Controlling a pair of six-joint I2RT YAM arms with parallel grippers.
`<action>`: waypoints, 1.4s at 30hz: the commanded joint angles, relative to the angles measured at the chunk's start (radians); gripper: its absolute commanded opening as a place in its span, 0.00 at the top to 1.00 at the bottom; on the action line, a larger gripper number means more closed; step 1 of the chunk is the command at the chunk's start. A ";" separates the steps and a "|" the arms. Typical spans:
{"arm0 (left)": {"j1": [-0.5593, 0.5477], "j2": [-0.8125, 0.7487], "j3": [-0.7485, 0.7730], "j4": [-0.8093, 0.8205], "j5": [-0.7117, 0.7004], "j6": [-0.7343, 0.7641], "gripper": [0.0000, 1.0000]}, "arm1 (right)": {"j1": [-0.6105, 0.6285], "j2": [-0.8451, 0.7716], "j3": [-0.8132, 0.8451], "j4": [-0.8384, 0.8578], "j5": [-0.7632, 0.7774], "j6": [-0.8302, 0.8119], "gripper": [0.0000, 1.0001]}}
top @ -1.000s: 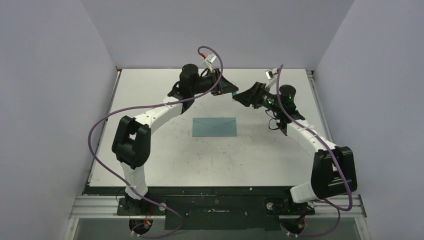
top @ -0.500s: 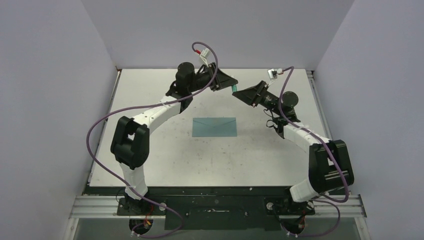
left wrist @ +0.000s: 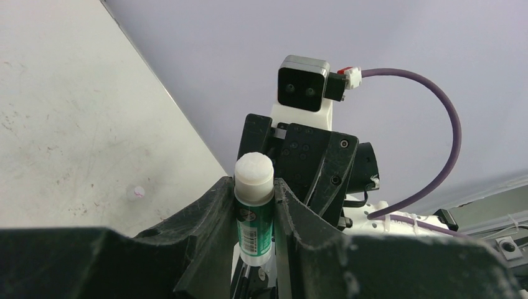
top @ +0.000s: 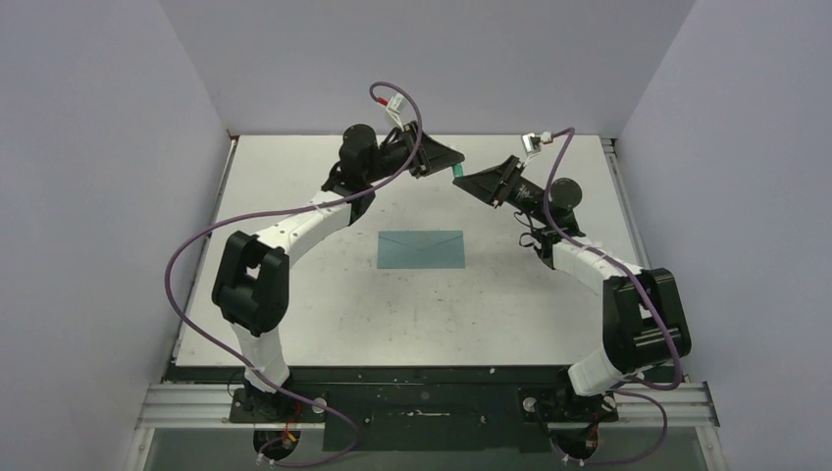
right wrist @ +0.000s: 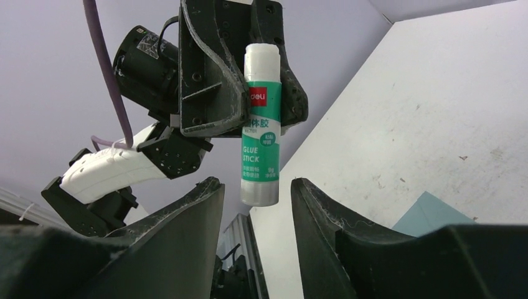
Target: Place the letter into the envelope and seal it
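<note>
One envelope [top: 421, 249], well apart from left pincer [top: 451, 164] and glue stick [left wrist: 254, 215].

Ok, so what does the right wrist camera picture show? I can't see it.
A white-and-green glue stick hangs upright in the middle, clamped near its top by the left pincer. The right pincer is open around its lower end, with gaps on both sides. Behind lies the pale table, with a teal corner of the envelope at lower right.
</note>
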 commanded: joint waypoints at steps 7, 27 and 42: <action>0.005 -0.079 -0.022 0.059 0.000 -0.001 1.00 | 0.027 0.009 0.053 0.063 0.031 -0.007 0.79; -0.004 -0.093 -0.093 0.176 0.007 -0.046 0.73 | 0.045 0.048 0.104 0.126 0.007 0.058 0.95; -0.004 -0.149 -0.079 -0.056 -0.189 0.001 1.00 | 0.211 -0.008 0.371 -0.951 0.487 -1.022 0.95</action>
